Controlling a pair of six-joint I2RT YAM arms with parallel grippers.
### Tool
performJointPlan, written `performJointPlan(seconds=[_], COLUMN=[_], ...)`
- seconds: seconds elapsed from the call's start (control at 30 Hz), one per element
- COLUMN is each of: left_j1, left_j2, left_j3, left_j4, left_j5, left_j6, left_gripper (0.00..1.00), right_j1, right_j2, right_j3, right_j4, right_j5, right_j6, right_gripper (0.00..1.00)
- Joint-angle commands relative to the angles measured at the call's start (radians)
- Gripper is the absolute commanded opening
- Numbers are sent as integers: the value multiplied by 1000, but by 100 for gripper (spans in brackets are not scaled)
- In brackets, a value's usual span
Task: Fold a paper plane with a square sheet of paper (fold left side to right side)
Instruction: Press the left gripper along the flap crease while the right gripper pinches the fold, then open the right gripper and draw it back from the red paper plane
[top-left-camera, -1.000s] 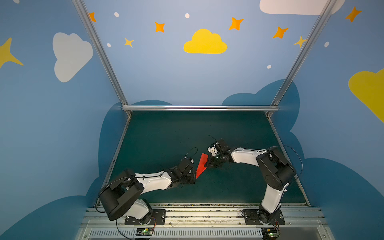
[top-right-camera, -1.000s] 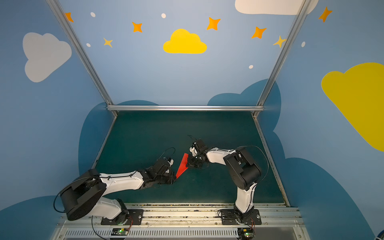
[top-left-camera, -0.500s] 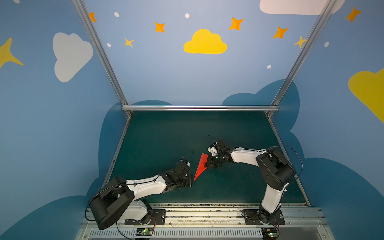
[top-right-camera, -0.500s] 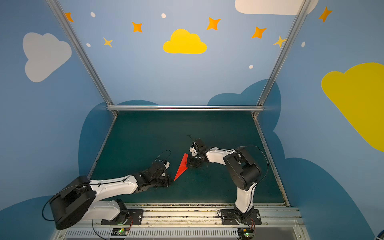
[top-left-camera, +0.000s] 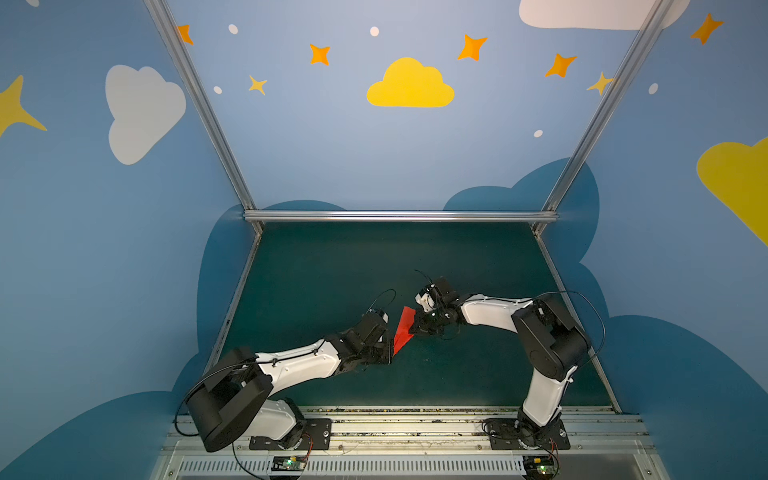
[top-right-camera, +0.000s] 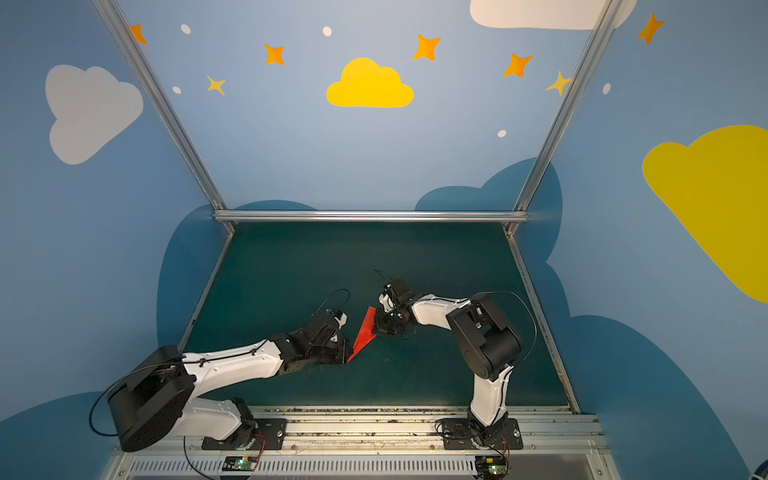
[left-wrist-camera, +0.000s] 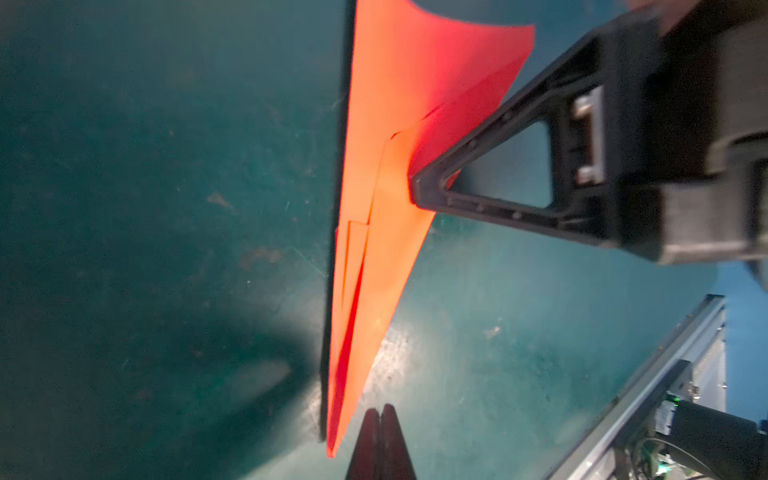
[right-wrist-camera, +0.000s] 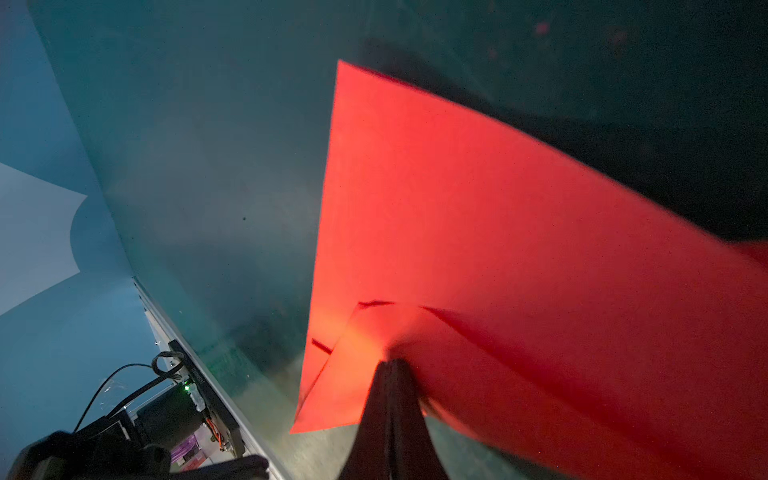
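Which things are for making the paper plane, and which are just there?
For the job: red paper plane, right gripper pinching it, shut left gripper by its nose.
Just there: green table mat, painted yellow cloud, metal frame.

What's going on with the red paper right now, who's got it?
The red sheet is already folded into a narrow paper plane, its nose pointing toward the near edge of the green mat. The right gripper has its jaws shut on the plane's side flap, partway along, and is holding it. The left gripper is shut with nothing in it and sits close beside the nose; whether it touches the paper is unclear.
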Motion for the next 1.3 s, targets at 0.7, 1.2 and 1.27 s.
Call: performJointPlan(seconds=[0.7,1.2,1.27], left_j1=[-4,73,82], left_j2=[-91,-119,-77], left_j3=[-132,118,164], left_j4=[-33,-171,-180], left_j5=[6,-43,-44], left_j6=[-20,22,28], left_gripper=[3,15,19], right_j1=[25,-174,-207], right_j2=[61,-243,-275], right_j3=[-23,72,26], right_j4=[-119,-200,-192], right_j5=[83,-50,-55], right_j6=[7,-66,-71], right_gripper=[0,26,26])
